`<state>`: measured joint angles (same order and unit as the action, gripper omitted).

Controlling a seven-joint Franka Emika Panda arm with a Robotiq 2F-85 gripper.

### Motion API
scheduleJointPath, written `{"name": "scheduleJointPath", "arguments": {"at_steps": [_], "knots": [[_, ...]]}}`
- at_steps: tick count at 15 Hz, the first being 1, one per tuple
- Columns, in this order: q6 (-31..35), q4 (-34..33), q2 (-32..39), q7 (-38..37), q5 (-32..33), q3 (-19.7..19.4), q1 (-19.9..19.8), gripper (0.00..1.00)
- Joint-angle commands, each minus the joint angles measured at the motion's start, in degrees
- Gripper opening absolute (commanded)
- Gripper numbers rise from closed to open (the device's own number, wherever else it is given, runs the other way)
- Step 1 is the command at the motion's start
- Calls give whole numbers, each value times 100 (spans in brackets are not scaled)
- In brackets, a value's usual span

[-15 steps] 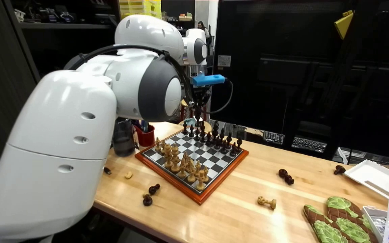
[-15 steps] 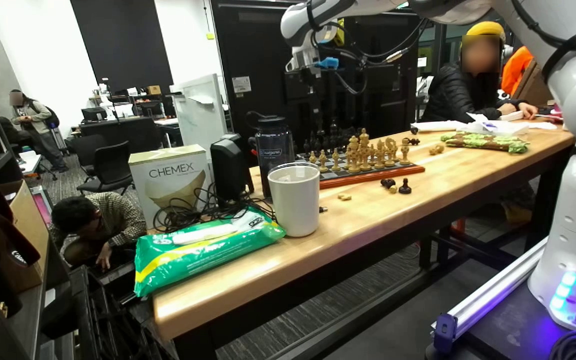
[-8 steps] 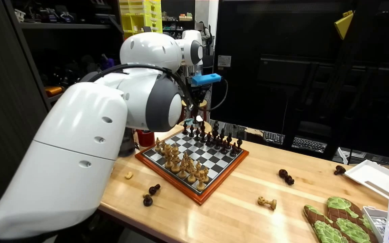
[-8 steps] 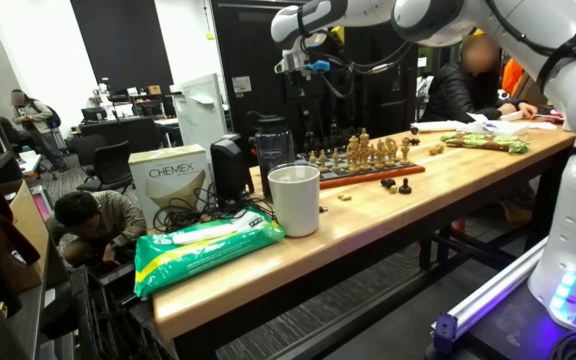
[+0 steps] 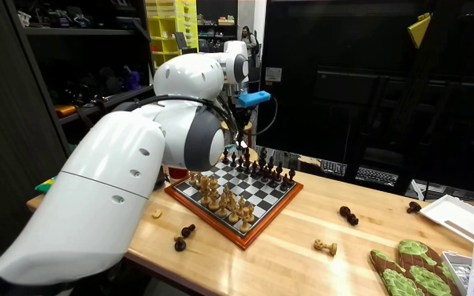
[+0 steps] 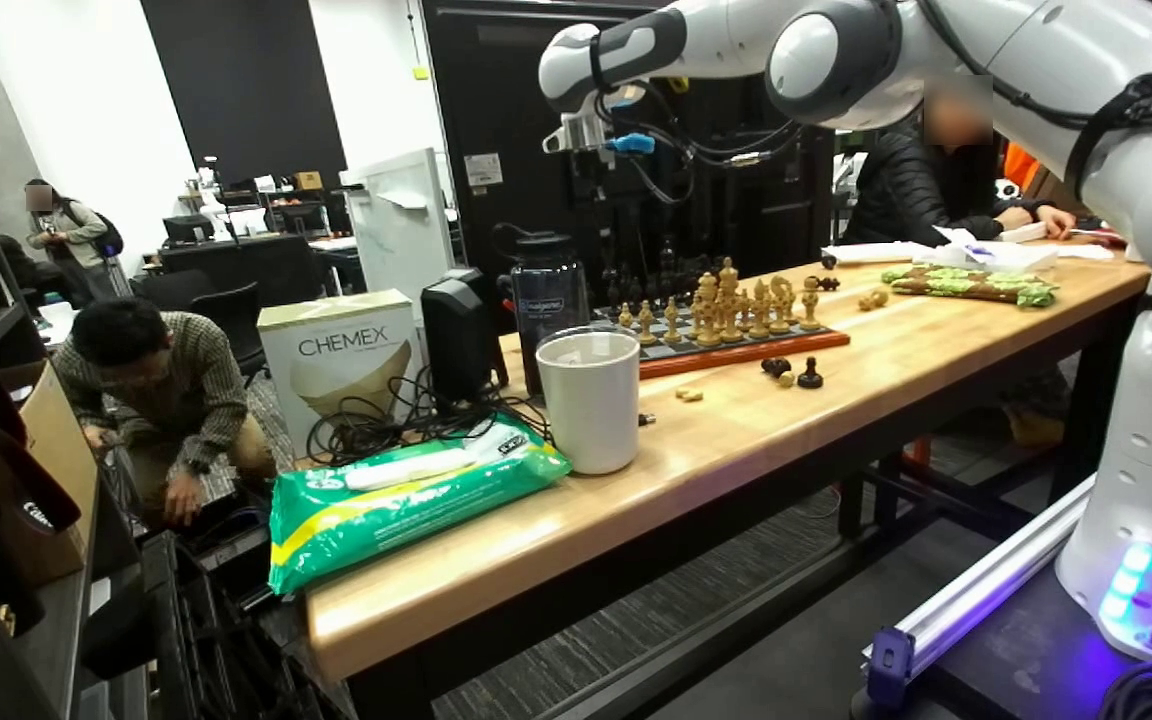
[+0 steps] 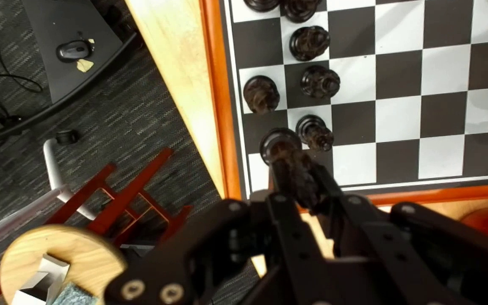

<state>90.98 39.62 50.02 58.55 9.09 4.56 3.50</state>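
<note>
Both exterior views share the chessboard [image 7: 397, 74]; the wrist view looks down closely.

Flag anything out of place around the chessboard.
A light chess piece and a dark chess piece lie on their sides on the table, off the chessboard, with other loose pieces about. Odd, since those on the board stand upright. Possibly just captured.
</note>
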Motion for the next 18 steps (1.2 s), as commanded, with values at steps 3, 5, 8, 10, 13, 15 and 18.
{"name": "scheduleJointPath", "arguments": {"at_steps": [3, 5, 8, 10, 13, 15, 18], "knots": [[-127, -559, 329, 240, 112, -56, 81, 5], [-135, -606, 403, 274, 85, -58, 54, 5], [-123, -672, 518, 305, 61, -63, 37, 5], [-126, -715, 589, 319, 47, -57, 24, 5], [-126, -770, 680, 352, 26, -42, 6, 5], [-130, -805, 725, 378, 16, -36, 0, 5], [-119, -838, 779, 408, -21, -13, -24, 5]]}}
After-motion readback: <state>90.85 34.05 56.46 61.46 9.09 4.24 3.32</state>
